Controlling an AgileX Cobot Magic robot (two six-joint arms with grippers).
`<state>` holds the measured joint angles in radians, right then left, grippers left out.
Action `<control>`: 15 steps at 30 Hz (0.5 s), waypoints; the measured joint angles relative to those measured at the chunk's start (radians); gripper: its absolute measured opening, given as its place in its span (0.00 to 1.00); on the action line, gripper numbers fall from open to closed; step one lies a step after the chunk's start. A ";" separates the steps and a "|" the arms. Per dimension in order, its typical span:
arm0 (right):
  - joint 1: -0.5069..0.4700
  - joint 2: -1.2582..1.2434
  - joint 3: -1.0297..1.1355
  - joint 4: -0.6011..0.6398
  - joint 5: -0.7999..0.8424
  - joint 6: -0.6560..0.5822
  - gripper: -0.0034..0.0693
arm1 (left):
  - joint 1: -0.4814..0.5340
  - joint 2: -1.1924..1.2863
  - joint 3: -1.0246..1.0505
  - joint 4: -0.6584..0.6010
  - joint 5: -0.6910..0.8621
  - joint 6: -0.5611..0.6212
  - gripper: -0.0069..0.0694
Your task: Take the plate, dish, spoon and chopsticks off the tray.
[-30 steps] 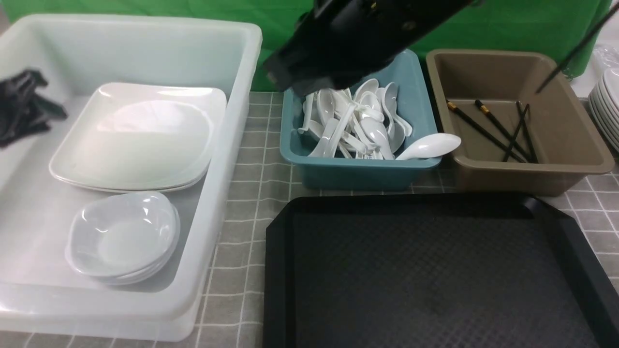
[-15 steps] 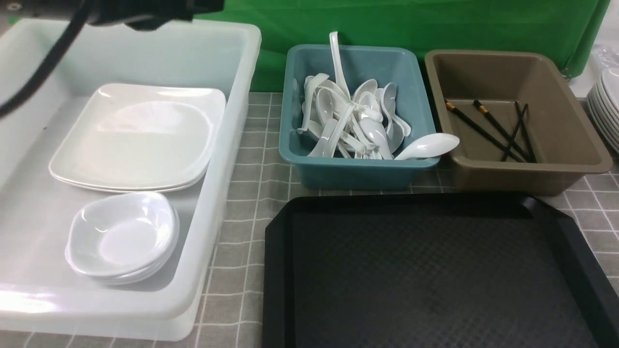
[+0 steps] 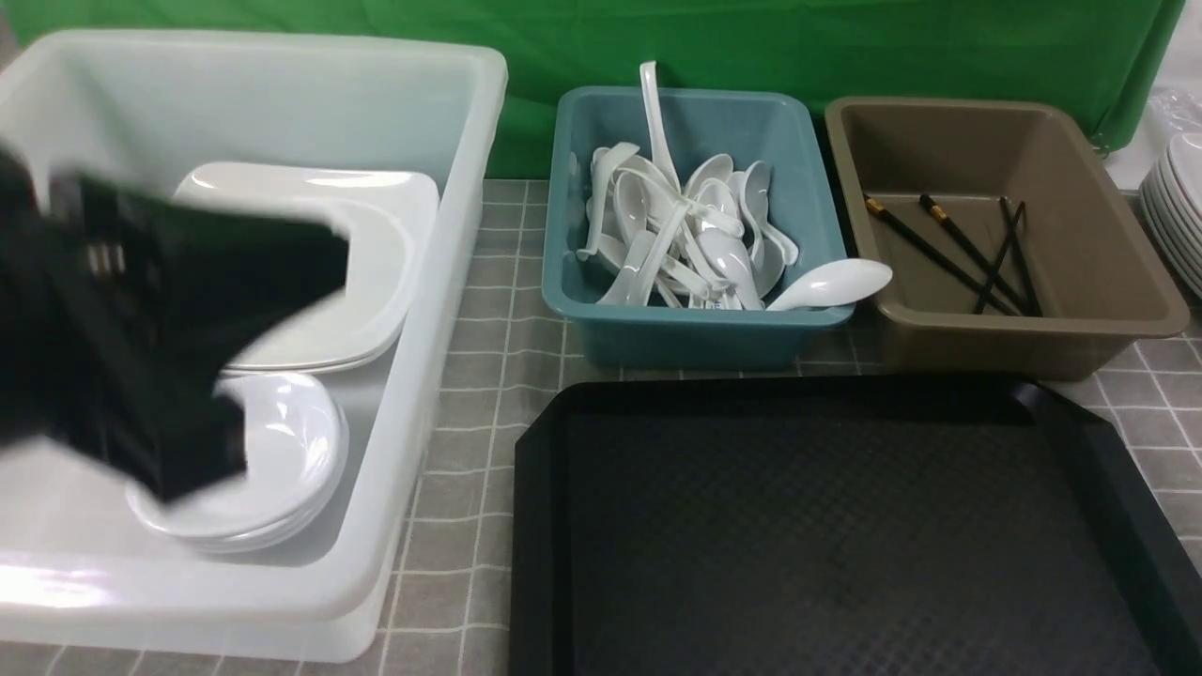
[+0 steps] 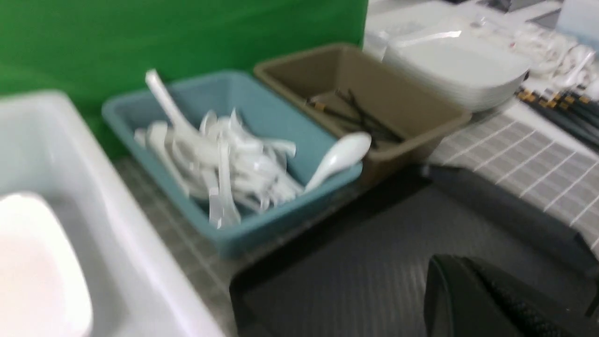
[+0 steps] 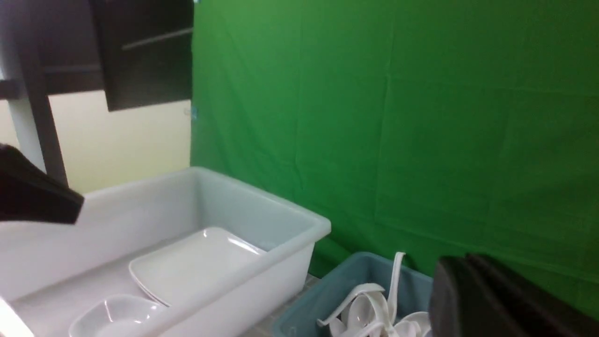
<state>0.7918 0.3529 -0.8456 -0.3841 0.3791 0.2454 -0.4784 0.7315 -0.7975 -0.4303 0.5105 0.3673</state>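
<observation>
Blocking plate point(image 3: 380, 272) & bowls point(image 3: 291, 469): blurred L arm point(image 3: 141, 329)

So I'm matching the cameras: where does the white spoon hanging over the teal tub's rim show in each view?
Front view: white ceramic spoon at centre-right, on the tub's right front corner.
Left wrist view: spoon right of centre, same corner.
Right wrist view: not in it.
Shared landmark: teal plastic tub.

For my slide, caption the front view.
Empty black tray; spoons in teal tub, chopsticks in brown tub.
</observation>
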 joint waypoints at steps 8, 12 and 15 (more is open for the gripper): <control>0.000 -0.300 0.209 -0.003 -0.037 0.049 0.08 | -0.001 -0.094 0.247 -0.036 -0.143 0.000 0.09; 0.000 -0.336 0.213 -0.004 -0.043 0.051 0.09 | -0.001 -0.094 0.264 -0.054 -0.199 0.000 0.09; 0.000 -0.339 0.214 -0.004 -0.048 0.051 0.12 | -0.001 -0.096 0.264 -0.058 -0.248 0.000 0.09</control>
<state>0.7918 0.0143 -0.6317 -0.3879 0.3310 0.2969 -0.4792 0.6354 -0.5331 -0.4883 0.2622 0.3673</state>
